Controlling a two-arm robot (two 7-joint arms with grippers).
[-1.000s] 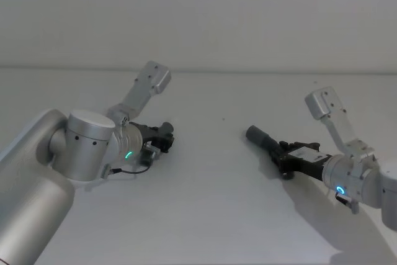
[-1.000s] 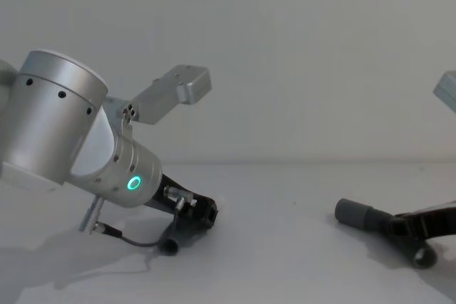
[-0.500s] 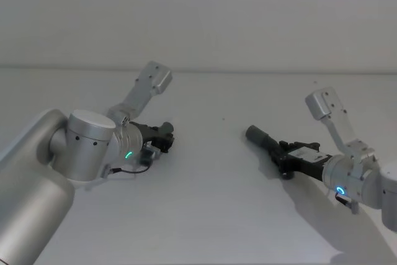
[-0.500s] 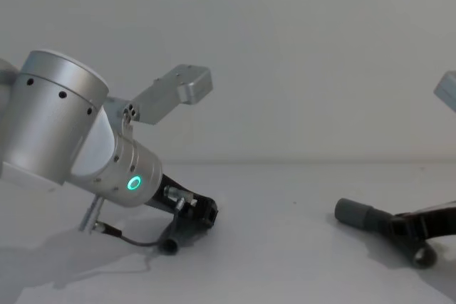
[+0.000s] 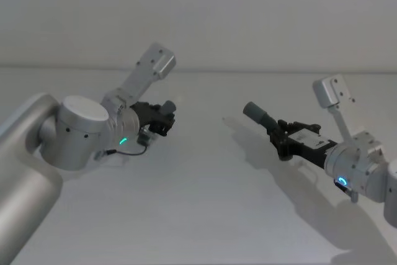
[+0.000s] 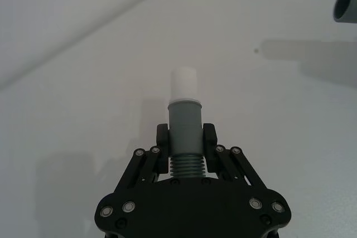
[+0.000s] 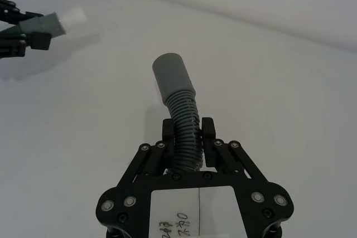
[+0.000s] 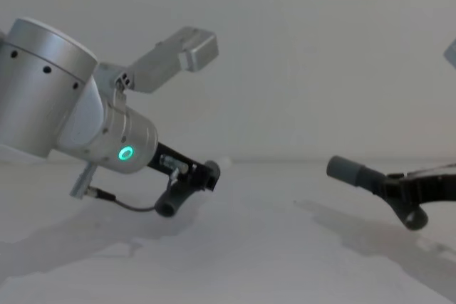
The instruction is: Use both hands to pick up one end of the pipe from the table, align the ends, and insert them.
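left pincer [image 5: 164,116] of mine is pinched on the ribbed stretch of the short piece [image 6: 184,118], just behind its cuff. the pale tip [image 6: 183,85] sticks out ahead, aimed across toward the right side of the table [image 5: 198,215]. it hangs over the left half, nearer the far edge. my right pincer [image 5: 282,136] is clamped on the ribs of the longer piece [image 7: 182,112], whose wide cuff [image 5: 254,112] juts up and toward the left, over the right half of the table. both pieces are off the surface and well apart, with bare table between them, so i judge the pick-up done and the aligning in hand. the next move calls for bringing the two ends together over the middle and squaring them up. the wide cuff and the pale tip face roughly toward each other but not along one line. the ribs of the longer piece bend, so i expect its cuff may swing or droop as i push. against half a second ago, both arms have come up: the pieces sat low at the table then, and now they ride clearly higher.
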